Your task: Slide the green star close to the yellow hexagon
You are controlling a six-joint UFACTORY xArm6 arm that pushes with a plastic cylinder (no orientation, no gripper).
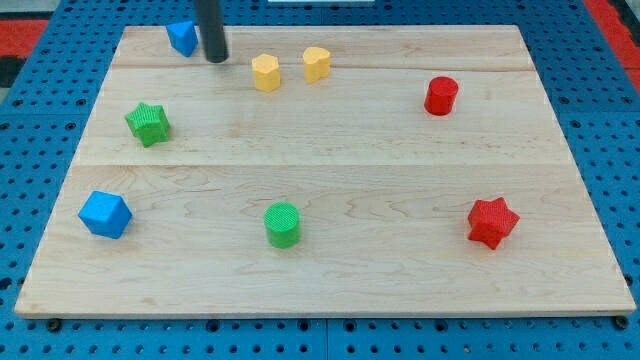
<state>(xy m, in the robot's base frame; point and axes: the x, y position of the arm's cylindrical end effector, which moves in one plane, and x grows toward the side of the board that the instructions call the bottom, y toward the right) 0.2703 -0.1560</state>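
The green star (148, 123) lies on the wooden board (330, 170) at the view's left, in the upper half. The yellow hexagon (265, 72) sits near the view's top, left of centre, up and to the right of the star. A yellow heart-shaped block (316, 63) lies just right of the hexagon. My tip (215, 58) is near the view's top, left of the hexagon and up and to the right of the green star, touching neither. A blue block (182, 37) lies just left of the rod.
A red cylinder (441, 96) stands at the upper right. A red star (492, 222) lies at the lower right. A green cylinder (282, 224) stands at the bottom centre. A blue cube-like block (105, 214) lies at the lower left.
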